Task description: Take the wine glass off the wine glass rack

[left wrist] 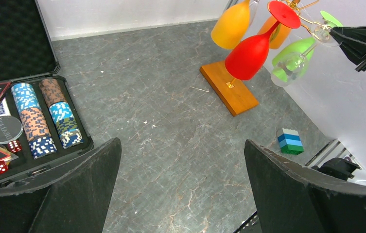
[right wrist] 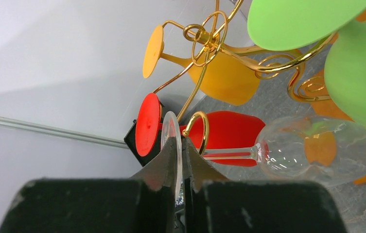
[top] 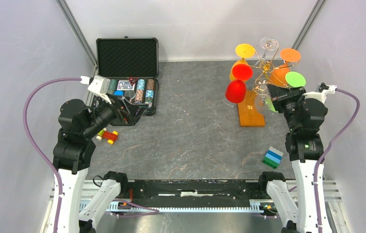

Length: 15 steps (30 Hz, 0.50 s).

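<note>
Right wrist: right end effector (right wrist: 181, 145) clamped on wine glass (right wrist: 312, 150) foot, prob. to slide stem off wine glass rack (right wrist: 201, 35).

place: robot lab cell | evidence: plain white panel walls (top: 20, 58), metal corner posts (top: 77, 34), arm mounting rail (top: 190, 187)

Plain white walls (top: 195, 24) enclose a dark grey, marble-veined surface (top: 195, 126); grey metal posts (top: 76, 29) line both back corners under even light.

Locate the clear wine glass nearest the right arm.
Right wrist view, centre-right: the clear wine glass is at the gold rack, beside the red glass, its foot pinched by the right gripper.
</note>
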Available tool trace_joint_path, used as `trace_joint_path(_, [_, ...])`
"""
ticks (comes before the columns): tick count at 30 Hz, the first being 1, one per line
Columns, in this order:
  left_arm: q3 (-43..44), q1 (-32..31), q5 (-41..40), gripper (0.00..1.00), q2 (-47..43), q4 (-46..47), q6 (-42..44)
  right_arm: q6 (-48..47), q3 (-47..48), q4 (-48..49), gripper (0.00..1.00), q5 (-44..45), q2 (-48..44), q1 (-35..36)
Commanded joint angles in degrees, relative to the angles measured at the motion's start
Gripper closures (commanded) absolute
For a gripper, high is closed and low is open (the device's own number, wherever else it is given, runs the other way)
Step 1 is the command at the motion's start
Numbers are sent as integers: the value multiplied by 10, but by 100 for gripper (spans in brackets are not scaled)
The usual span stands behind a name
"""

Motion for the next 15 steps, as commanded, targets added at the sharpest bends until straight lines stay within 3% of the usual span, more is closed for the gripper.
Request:
trace_joint_path(1, [1,-3,0,0,-4,25,-19,23,7,64,100,-35,1,-1])
trace_joint_path(15, [4,-3,1,0,1,25,-21,42,-7,132,100,-34,21,-1])
